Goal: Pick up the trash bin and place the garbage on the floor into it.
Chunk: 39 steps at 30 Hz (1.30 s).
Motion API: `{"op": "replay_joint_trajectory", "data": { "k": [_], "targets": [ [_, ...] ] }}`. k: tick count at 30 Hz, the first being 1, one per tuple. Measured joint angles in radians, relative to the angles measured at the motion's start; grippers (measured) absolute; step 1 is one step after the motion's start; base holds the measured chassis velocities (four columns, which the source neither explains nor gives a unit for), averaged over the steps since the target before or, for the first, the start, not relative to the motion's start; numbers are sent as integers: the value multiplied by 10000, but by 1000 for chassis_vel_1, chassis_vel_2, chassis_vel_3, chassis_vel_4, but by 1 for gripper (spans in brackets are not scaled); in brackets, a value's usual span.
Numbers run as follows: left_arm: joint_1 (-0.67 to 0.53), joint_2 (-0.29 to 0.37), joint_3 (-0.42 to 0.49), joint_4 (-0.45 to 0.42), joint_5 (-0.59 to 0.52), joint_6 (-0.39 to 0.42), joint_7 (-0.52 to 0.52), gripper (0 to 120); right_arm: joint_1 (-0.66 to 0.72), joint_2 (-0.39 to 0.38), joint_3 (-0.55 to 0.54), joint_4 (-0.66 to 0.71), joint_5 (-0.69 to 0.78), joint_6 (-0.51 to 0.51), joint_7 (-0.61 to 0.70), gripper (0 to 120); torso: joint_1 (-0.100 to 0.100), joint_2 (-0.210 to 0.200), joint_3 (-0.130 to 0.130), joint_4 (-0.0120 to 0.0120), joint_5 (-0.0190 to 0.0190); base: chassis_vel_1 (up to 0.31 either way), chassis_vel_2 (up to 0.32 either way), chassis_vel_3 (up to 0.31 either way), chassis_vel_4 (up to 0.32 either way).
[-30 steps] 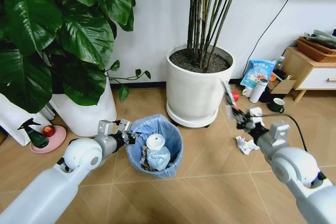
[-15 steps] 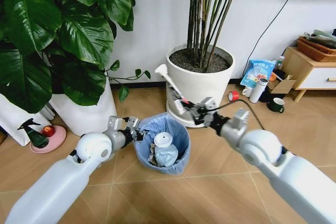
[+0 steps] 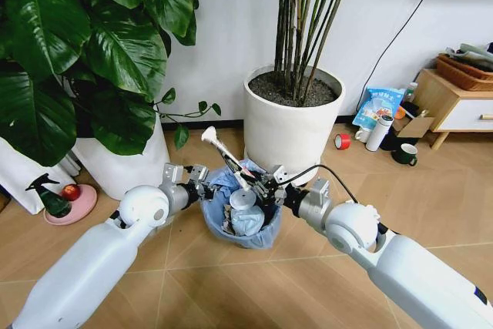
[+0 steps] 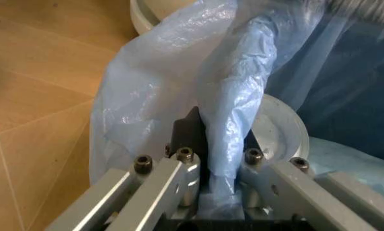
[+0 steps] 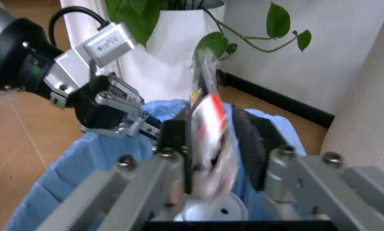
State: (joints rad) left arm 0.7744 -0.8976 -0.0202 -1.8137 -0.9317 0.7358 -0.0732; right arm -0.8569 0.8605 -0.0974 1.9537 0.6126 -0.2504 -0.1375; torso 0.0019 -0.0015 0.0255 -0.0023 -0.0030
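Since the earlier head views, the right arm has swung from the right of the frame to the centre, carrying its piece from beside the crumpled paper on the floor to over the bin; the bin has shifted slightly toward centre.

Left to right: the left gripper [image 3: 196, 184] sits left of centre, its fingers clamped on the rim of the small round trash bin [image 3: 231, 225], lined with crinkly light-blue plastic. The left wrist view shows the bag fold pinched between the pads [image 4: 190, 139]. By judgement, this grip steadies the bin as a receptacle.

At centre, the right gripper [image 3: 258, 188] hangs over the bin mouth, opening around a long, thin red-and-white piece of garbage [image 3: 223, 153], its white end angled toward the upper left. Judged, the piece is being released.

Bin contents: a white round lid [image 3: 244, 199] and pale crumpled litter. The tan chevron wooden floor [image 3: 308, 267] surrounds it.
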Motion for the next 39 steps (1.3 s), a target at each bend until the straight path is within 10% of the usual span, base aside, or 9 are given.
{"op": "replay_joint_trajectory", "data": {
  "k": [20,39],
  "targets": [
    [301,10,-423,61,184,-4,153,2,-738,171,1877,-621,510,-389,1446,98,0,0,0,0,-1,0,0,0,0],
    [864,265,-814,-346,391,-24,231,2,-809,1073,3526,-7125,-441,-267,2551,100,0,0,0,2,1,0,0,0,0]
  ]
}}
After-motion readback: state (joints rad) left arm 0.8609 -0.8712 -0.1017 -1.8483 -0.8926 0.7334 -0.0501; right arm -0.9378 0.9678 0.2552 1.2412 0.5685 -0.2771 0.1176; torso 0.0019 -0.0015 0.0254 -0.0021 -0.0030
